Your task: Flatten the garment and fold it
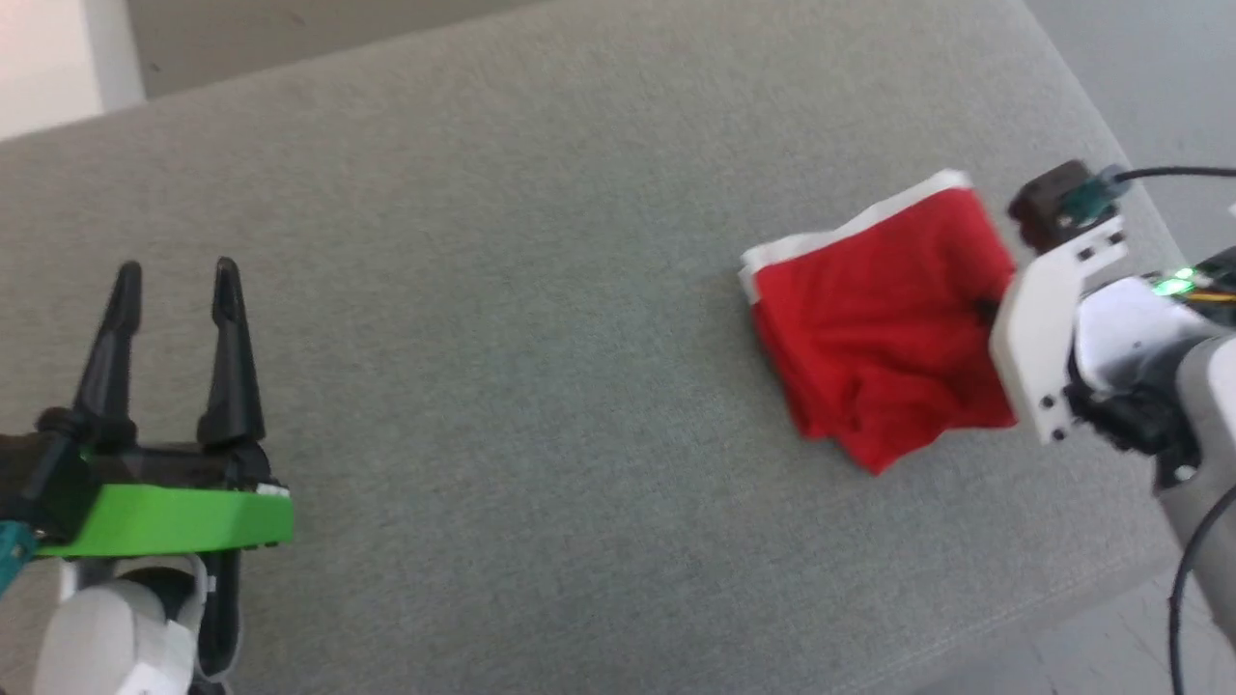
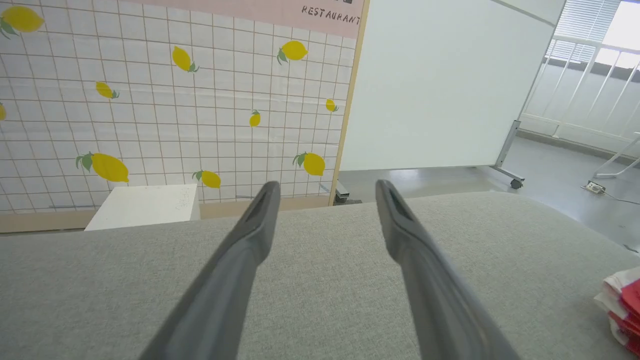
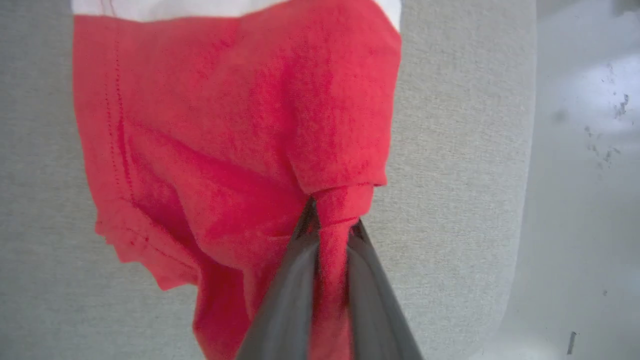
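A: Where are the red shorts [image 1: 879,338]?

B: On the grey upholstered surface [image 1: 541,386], towards its right end. They sit close to the right edge and well away from the left one.

A: Spread flat?

B: No. They're bunched into a rough, rumpled square. A white band [image 1: 850,227] shows along the far side and wraps round the left corner. The near corner droops to a crumpled point.

A: And the right gripper [image 3: 332,220]?

B: It's at the right side of the shorts. Its two dark fingers are pressed together on a pinch of red cloth, which is gathered into a narrow twist between them. The right wrist view shows that plainly. In the head view the white wrist bracket hides most of the fingers.

A: The left gripper [image 1: 178,270]?

B: It's over the left part of the surface, well apart from the shorts. Its fingers are spread, with nothing between them but grey upholstery.

A: Anything beyond the surface?

B: In the left wrist view there's a lemon-print wall panel [image 2: 150,100], a white box [image 2: 145,205] in front of it, and a white partition [image 2: 440,85] on castors standing on the floor [image 2: 560,175].
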You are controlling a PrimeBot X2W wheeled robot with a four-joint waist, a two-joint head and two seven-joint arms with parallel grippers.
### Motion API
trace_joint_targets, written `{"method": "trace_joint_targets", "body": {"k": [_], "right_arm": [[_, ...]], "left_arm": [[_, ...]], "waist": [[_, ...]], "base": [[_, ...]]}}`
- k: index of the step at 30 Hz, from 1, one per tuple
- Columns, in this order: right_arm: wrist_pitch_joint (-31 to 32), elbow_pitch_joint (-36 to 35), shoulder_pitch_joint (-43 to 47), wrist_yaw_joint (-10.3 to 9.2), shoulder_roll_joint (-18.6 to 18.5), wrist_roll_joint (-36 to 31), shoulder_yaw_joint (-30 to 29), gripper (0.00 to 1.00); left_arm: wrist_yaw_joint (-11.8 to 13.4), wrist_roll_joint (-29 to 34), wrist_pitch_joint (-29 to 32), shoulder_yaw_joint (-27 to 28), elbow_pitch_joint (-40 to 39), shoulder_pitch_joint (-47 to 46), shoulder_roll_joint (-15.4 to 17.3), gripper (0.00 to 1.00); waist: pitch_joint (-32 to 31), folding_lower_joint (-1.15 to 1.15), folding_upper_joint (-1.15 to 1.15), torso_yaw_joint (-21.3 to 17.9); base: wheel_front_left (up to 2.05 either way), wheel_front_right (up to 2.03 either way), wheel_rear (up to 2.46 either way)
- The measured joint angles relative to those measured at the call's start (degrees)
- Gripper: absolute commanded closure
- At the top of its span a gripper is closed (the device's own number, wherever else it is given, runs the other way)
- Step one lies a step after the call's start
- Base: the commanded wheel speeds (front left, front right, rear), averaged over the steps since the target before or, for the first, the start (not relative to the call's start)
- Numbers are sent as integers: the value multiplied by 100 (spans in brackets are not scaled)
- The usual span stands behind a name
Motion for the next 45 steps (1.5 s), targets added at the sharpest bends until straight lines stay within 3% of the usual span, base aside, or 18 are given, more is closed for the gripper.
{"method": "trace_joint_targets", "body": {"k": [7, 18, 20, 27, 36, 40, 45], "right_arm": [[-522, 589, -305, 1, -341, -490, -480, 100], [-1194, 1317, -635, 1, -282, -1427, -2269, 100], [-1354, 1303, -642, 1, -256, -1628, -2449, 0], [-2084, 1203, -710, 1, -104, -2041, -2863, 0], [-3372, 116, -1073, 1, -38, -1528, -2302, 0], [-3705, -413, -1051, 1, 375, -1200, -2019, 0], [-4279, -814, -514, 1, 1202, -1028, -1836, 0]], "left_arm": [[0, 0, 270, 185, -445, -4, 294, 0], [34, -4, 422, 350, -829, 57, 447, 0], [48, -10, 424, 359, -851, 65, 463, 0], [58, -20, 358, 332, -738, 115, 488, 0], [166, -60, -36, 165, -141, 154, 174, 0], [275, -104, -145, 174, 119, 233, 34, 0], [480, -65, -240, 160, 372, 238, -108, 0]], "waist": [[762, 0, 0, -178], [1565, 1, 0, -90], [1605, 1, 0, -24], [1524, 1, 0, 100], [824, 1, 0, 171], [383, 1, 0, 230], [-176, 0, 0, 378]], "base": [[0, 0, 0], [0, 0, 0], [0, 0, 0], [0, 0, 0], [0, 0, 0], [0, 0, 0], [0, 0, 0]]}}
